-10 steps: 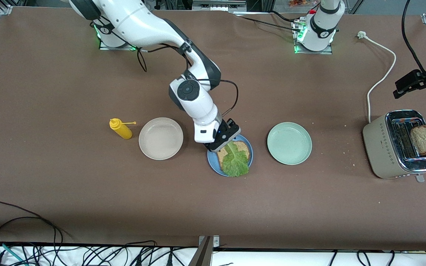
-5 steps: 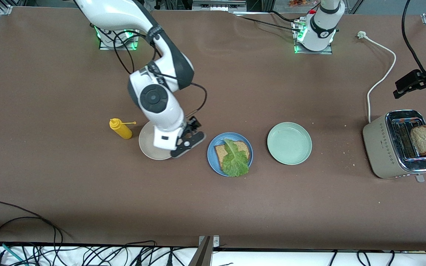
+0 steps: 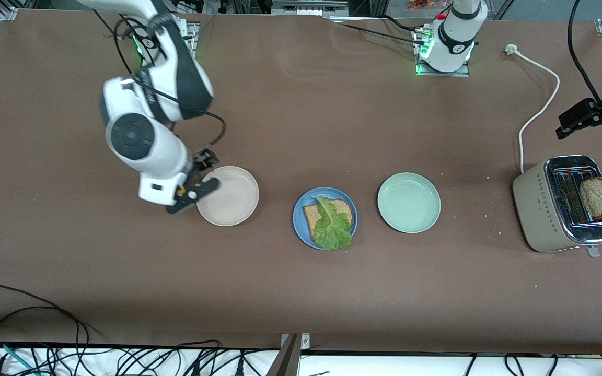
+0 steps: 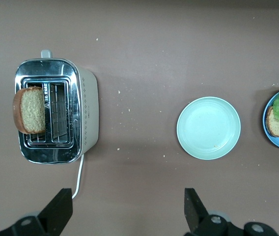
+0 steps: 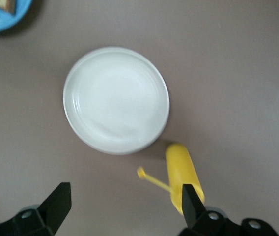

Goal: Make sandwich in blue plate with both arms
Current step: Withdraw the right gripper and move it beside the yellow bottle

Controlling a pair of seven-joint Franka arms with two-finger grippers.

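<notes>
Sitting on the blue plate (image 3: pixel 299 228) we have one bread slice (image 3: pixel 314 213) with the lettuce leaf (image 3: pixel 332 227) draped over it, leaf running from the robots' edge of the plate toward the front camera and overhanging the rim. No top slice yet, so the sandwich is half built. The missing piece looks to be the second bread slice (image 3: pixel 597 197), standing up out of the toaster (image 3: pixel 552 209) at the left arm's end of the table, well apart from the blue plate, with the pale green plate (image 3: pixel 408 202) in between.

Now the key relation: the left hand (image 4: pixel 128 213) hangs over the table near the toaster, fingers spread wide and empty, and its wrist view has the toaster just ahead of it. The slice sits edge-up in a slot, broad faces along the toaster's length, I think, though the angle is awkward. That arm is clearly the nearer one for the fetch.

Over at the beige plate (image 3: pixel 238 209), beside the blue plate toward the right arm's end, the right hand (image 3: pixel 191 193) hovers, fully open, holding nothing, above the yellow squeeze bottle (image 5: pixel 182 174).
</notes>
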